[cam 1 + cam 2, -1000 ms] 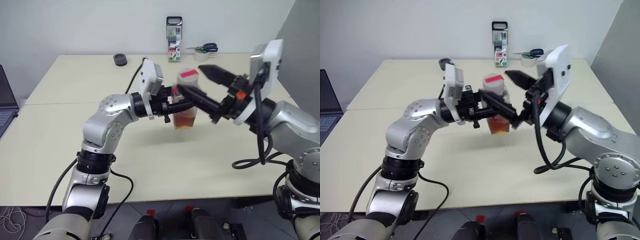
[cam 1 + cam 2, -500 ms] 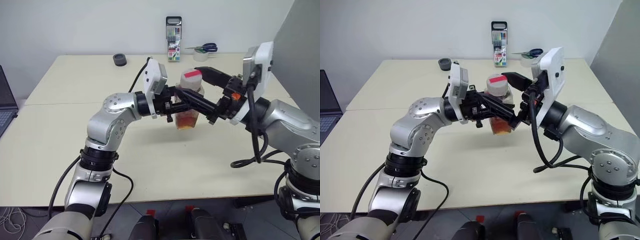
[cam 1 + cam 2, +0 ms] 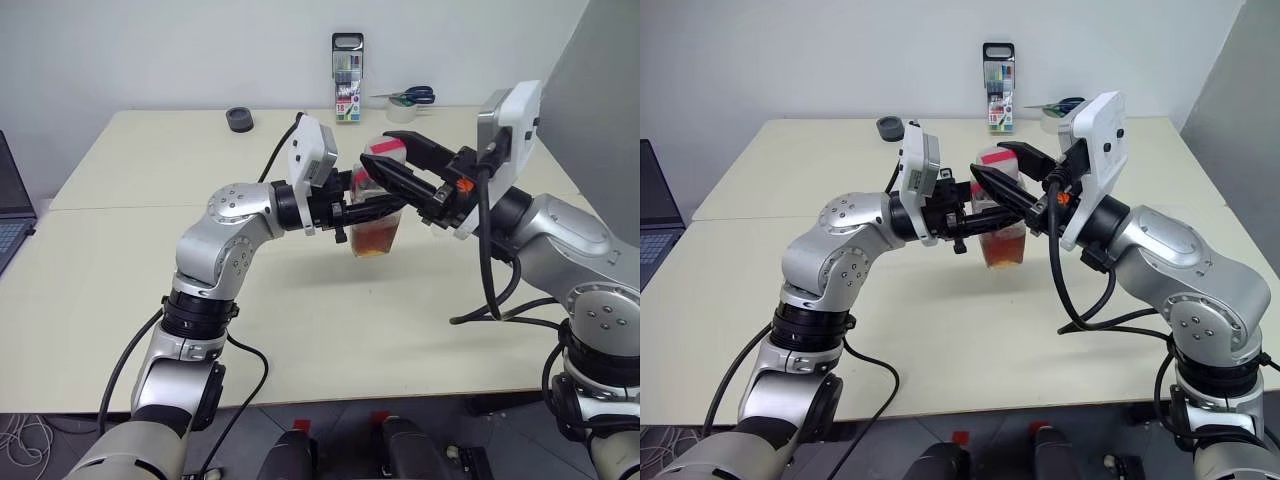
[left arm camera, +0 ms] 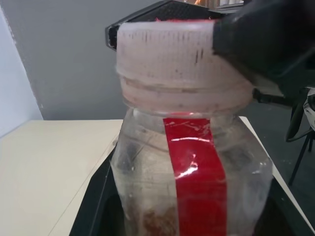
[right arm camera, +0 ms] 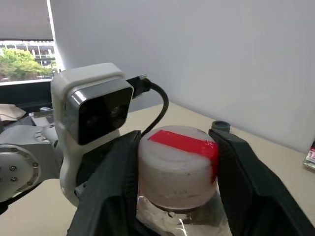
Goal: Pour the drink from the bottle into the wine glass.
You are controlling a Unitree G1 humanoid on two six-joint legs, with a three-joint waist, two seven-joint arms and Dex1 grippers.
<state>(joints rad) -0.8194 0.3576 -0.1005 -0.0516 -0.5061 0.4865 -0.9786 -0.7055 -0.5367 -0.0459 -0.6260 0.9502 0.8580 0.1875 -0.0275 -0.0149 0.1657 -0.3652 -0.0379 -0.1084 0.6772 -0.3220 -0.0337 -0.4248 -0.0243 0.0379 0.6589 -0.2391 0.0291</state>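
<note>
Two grippers on one small clear plastic bottle [image 3: 378, 215], held above the cream table [image 3: 300, 300]
Uncapping step: left gripper [image 3: 372, 207] clamped on body, right gripper [image 3: 1002, 172] fingers [image 5: 246, 177] flanking pink-red cap [image 5: 178, 164]; next calls for firm twist

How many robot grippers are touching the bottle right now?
2. The left gripper clamps the bottle around its body; the right gripper has its fingers against both sides of the cap.

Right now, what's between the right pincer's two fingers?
The bottle's cap: in the right wrist view the right pincer has a finger on each side of it, while the left pincer holds the bottle.
</note>
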